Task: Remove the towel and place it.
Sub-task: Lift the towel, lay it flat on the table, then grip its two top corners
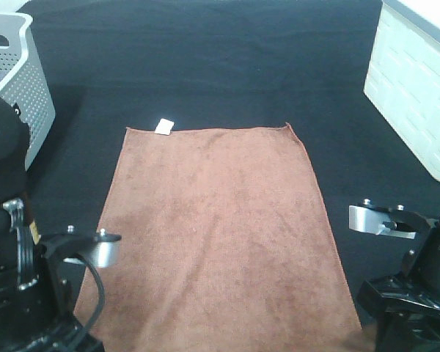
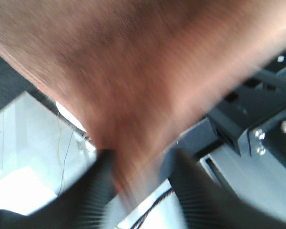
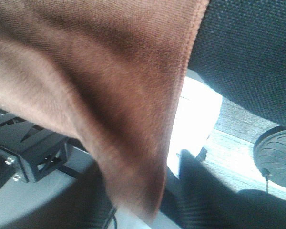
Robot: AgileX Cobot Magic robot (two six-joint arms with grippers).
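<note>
Towel lay flat on the bench, near edge off the front. Judged best to let go of both corners, leaving the cloth laid down. Both arms sat low at the near corners. Left end effector and right end effector each was letting go of a corner.

Robot lab bench, black table cloth (staged)

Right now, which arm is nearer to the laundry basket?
Left. The left arm sits at the near left corner, on the same side as the basket, which stands at the far left. The right arm is at the near right corner, across the towel.
</note>
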